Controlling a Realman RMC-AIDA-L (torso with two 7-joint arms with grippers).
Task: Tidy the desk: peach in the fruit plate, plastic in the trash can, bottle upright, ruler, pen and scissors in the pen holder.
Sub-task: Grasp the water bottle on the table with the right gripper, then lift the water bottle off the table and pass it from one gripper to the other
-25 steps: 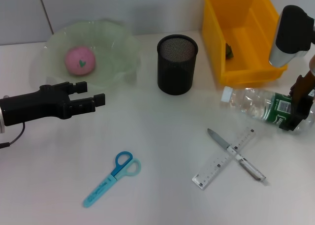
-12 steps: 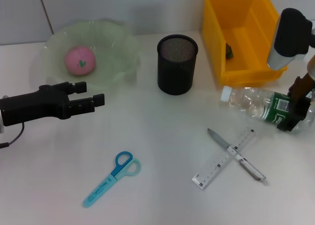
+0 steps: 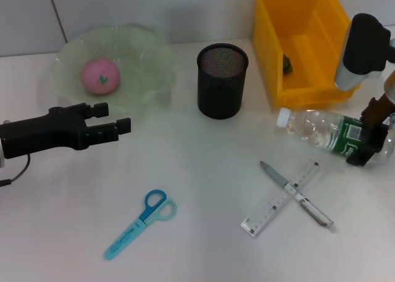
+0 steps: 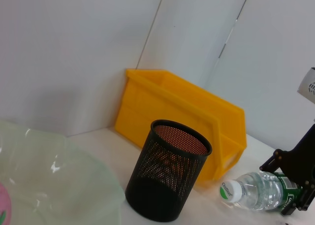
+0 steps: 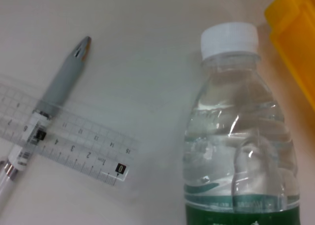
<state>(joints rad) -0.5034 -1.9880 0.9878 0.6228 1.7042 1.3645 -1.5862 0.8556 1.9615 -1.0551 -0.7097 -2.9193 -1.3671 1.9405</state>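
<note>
Right end effector (image 3: 368,143) at the lying bottle (image 3: 321,130)

Head view: it grips the bottle's label end at the right; left end effector (image 3: 105,123) is open near the plate (image 3: 154,72). Right wrist view: pen (image 5: 54,94) crosses ruler (image 5: 74,148).

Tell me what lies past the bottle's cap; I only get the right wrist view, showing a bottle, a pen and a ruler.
Observer: A black pen holder stands upright there.
Operator: Any fruit around?
Observer: A peach lies in the fruit plate.
Operator: Anything else left to tidy?
Observer: Scissors lie flat on the desk.
</note>
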